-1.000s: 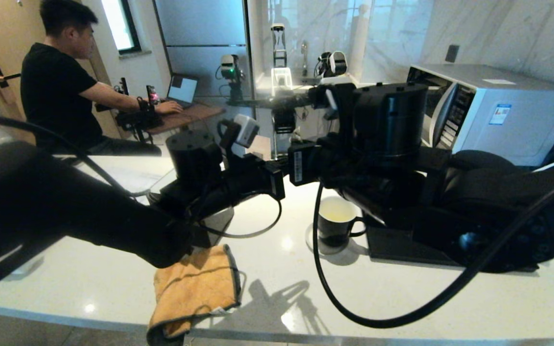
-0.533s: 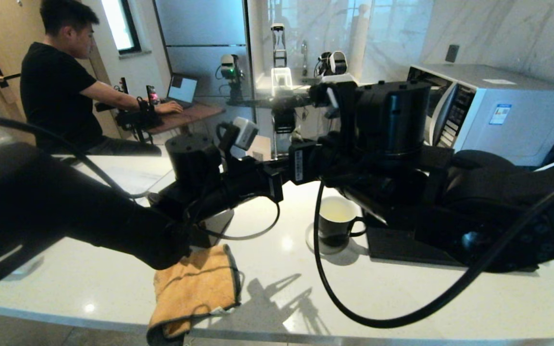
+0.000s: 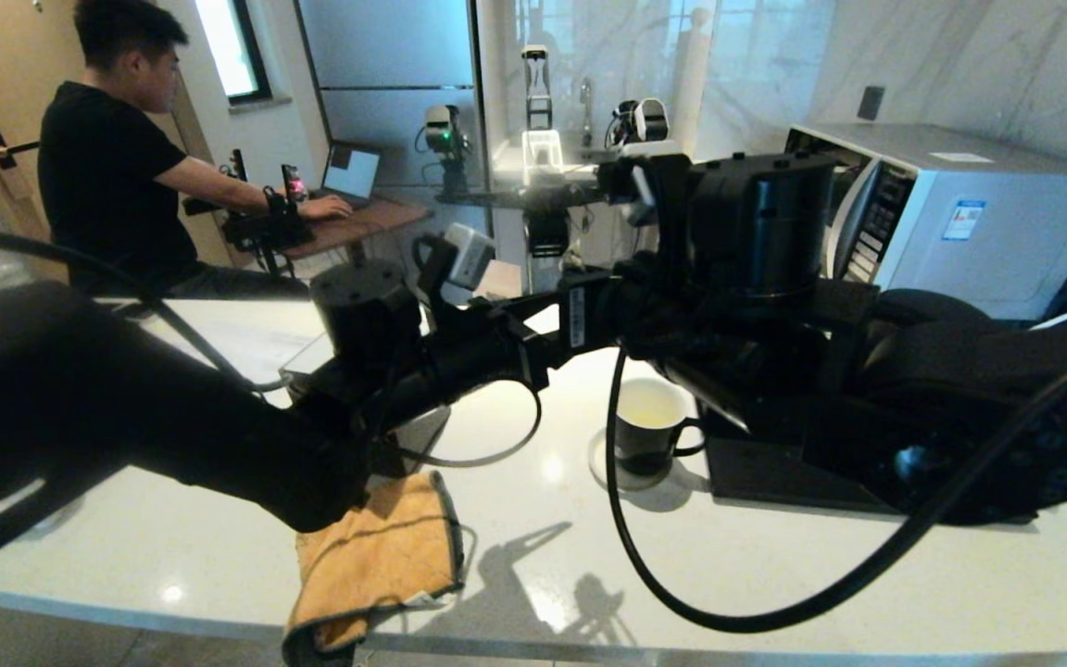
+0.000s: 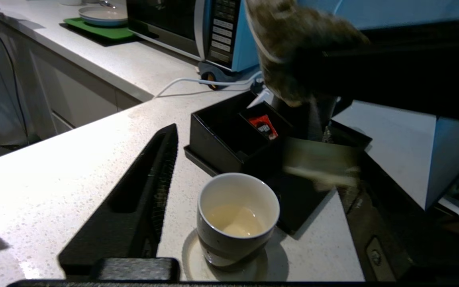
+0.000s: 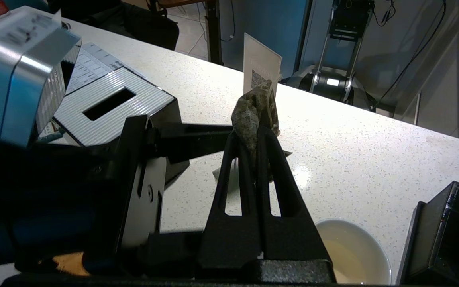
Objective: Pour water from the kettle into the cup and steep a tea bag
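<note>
The small black cup (image 3: 646, 428), white inside, stands on a white coaster and holds a little pale yellow liquid (image 4: 233, 221). My right gripper (image 5: 258, 133) is shut on the grey-green tea bag (image 5: 249, 113) and holds it in the air, beside the cup (image 5: 353, 251) rather than over it. My left gripper (image 4: 265, 149) is open, its jaws wide apart above the cup. One of its fingers (image 5: 191, 139) reaches up to the right fingertips. A blurred dark green flat packet (image 4: 321, 157) hangs by its other finger. The kettle is out of view.
A black compartment box (image 4: 213, 135) with a red sachet (image 4: 264, 126) sits just right of the cup. The microwave (image 3: 960, 213) stands at the back right. An orange cloth (image 3: 376, 547) hangs over the front edge. A grey striped box (image 5: 110, 103) and a card (image 5: 260, 59) are on the counter.
My left gripper has opened wide near the right gripper's fingertips. The right arm and the cup have stayed almost in place.
</note>
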